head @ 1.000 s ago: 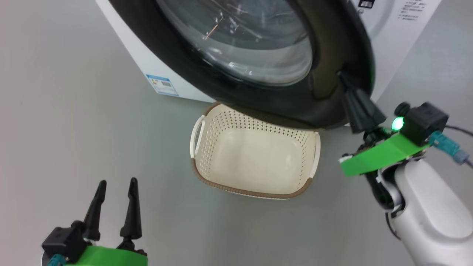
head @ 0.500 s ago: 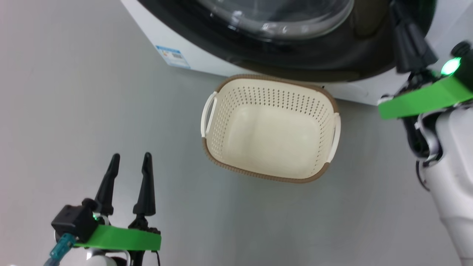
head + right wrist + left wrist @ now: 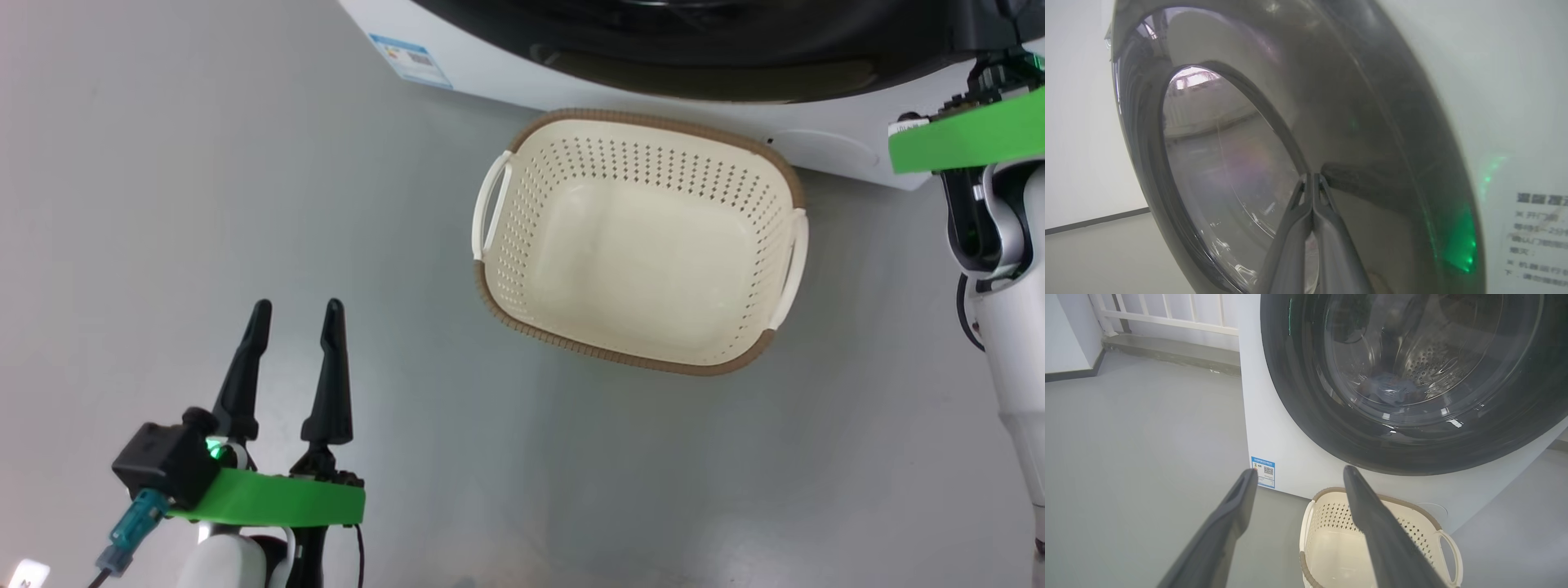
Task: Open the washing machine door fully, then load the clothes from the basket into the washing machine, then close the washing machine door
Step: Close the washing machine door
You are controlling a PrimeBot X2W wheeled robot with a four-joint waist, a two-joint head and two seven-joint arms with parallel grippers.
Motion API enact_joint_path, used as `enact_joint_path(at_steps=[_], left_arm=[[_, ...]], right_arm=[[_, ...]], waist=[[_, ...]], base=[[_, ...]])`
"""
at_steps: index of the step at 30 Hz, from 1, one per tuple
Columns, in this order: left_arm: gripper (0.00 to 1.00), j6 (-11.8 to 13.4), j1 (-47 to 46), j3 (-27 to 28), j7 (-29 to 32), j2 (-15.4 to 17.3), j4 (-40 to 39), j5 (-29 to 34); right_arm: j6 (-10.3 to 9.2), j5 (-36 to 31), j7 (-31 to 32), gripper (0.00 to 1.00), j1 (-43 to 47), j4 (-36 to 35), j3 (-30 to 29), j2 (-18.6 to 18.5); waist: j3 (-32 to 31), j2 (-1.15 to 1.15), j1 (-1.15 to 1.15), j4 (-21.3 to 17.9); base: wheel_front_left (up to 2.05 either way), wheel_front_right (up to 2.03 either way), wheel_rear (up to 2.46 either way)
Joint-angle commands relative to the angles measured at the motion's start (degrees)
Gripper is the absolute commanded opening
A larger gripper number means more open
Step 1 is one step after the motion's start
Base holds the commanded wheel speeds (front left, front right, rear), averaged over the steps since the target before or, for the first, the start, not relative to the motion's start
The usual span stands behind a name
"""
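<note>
Black washing machine door (image 3: 1372, 134) just ahead of the pinched right hand (image 3: 1312, 177).

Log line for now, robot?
basket empty | clothes inside washer | door looks shut | right end effector shut, touching door | left end effector open

The left gripper (image 3: 1299, 470) is seen with its two fingers spread wide and nothing held between them. Beyond them, the washing machine door (image 3: 1306, 396) is set flat against the washing machine (image 3: 1274, 428). Blue clothes (image 3: 1388, 390) are glimpsed through the glass. The basket (image 3: 1421, 535) is placed just below, on the grey floor (image 3: 1135, 449).
</note>
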Motion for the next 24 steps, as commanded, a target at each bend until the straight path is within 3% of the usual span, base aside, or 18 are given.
enact_joint_path(at_steps=[1,8,24], left_arm=[[1.00,0.04,-0.80,1.62,-0.37,0.90,-1.55,-0.64],[1.00,0.04,-1.50,1.60,-0.37,0.89,-0.83,-1.37],[1.00,0.04,0.61,3.69,-0.37,1.69,1.46,0.87]], right_arm=[[-0.52,-0.61,-0.26,0.00,-2.18,-0.89,-1.34,0.02],[-0.52,-1.28,-0.26,0.00,-2.79,-0.92,-0.75,0.60],[-0.52,0.69,-0.26,0.00,6.86,-0.30,3.20,3.29]], waist=[[0.99,0.00,0.00,0.72],[1.05,0.00,0.00,0.49],[-6.90,0.00,0.00,-3.38]], base=[[0.00,0.00,0.00],[0.00,0.00,0.00],[0.00,0.00,0.00]])
